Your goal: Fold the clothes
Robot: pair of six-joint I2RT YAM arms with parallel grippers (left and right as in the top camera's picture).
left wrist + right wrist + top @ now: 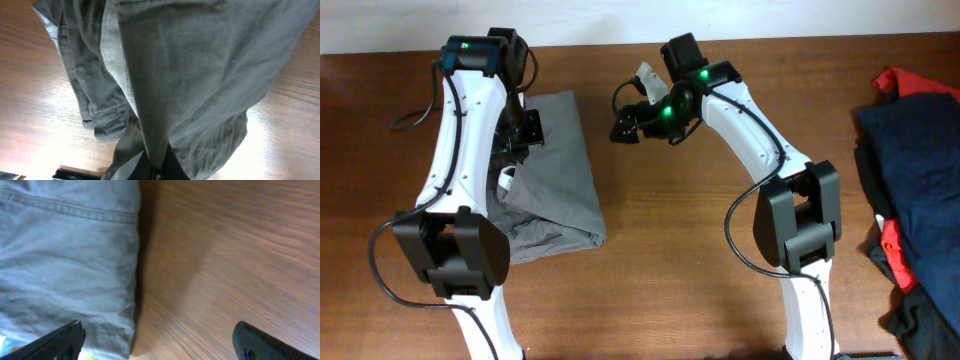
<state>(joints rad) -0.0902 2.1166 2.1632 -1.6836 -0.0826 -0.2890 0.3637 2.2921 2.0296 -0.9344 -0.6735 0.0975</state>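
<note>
the clothes (pixel 560 170), one grey-olive woven garment, lie on the left part of the wooden tabletop (pixel 670 230). a smoother panel lies on top and a rumpled layer shows along the near edge. the left arm reaches over the garment from the near side, and the left gripper (pixel 525 132) sits over its far left part. in the left wrist view the jaws are pinched tight on a gathered bit of the fabric. the fabric spreads away from them in a broad sheet, with a strip of pale lining (pixel 112 65) beside it and wood showing on both sides.

the right gripper (pixel 625 125) hovers over bare wood near the garment's right edge, not touching it. its fingers (pixel 60 342) stand spread wide with nothing between them. in the right wrist view a stitched seam of the garment fills the left half and wood fills the right.

well apart, at the right edge of the tabletop, a navy garment (pixel 910 170) lies heaped with a red cloth (pixel 900 80).
</note>
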